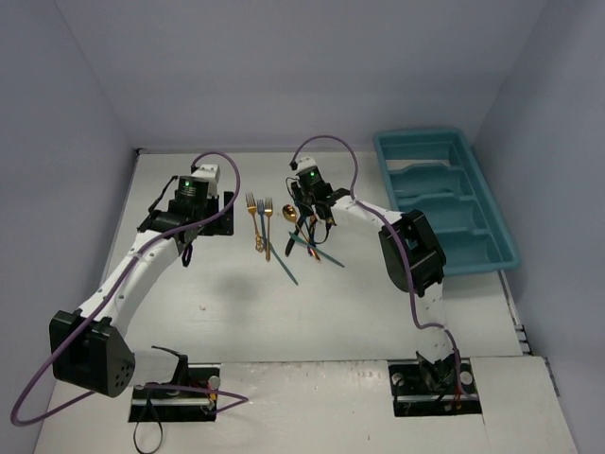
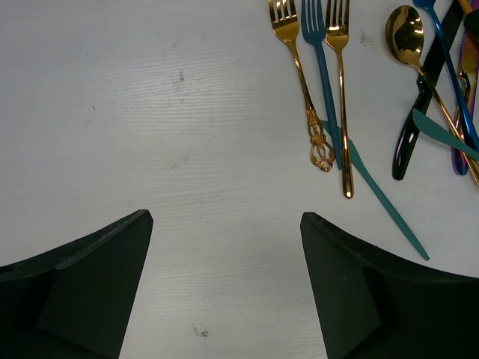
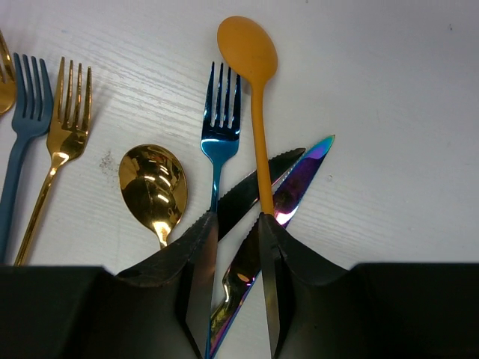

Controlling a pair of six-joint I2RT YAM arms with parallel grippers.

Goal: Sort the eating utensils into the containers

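At mid-table, right hand (image 3: 236, 232) half-closed about the orange spoon (image 3: 251, 52) handle and iridescent knife (image 3: 303, 168), grip uncertain, gold spoon (image 3: 153, 183) and blue fork (image 3: 222, 120) just beside, left hand (image 2: 224, 224) spread open over the table (image 2: 150, 112) further left, teal tray (image 1: 421, 134) far right.

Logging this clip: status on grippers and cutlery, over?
Left gripper open, empty. Right gripper part-closed astride purple-iridescent metal knife, grip unclear. Black serrated knife, orange plastic spoon crowding it.

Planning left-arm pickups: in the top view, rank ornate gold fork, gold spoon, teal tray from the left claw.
1. ornate gold fork, just right of the left claw
2. gold spoon, farther right, mid-table
3. teal tray, far right
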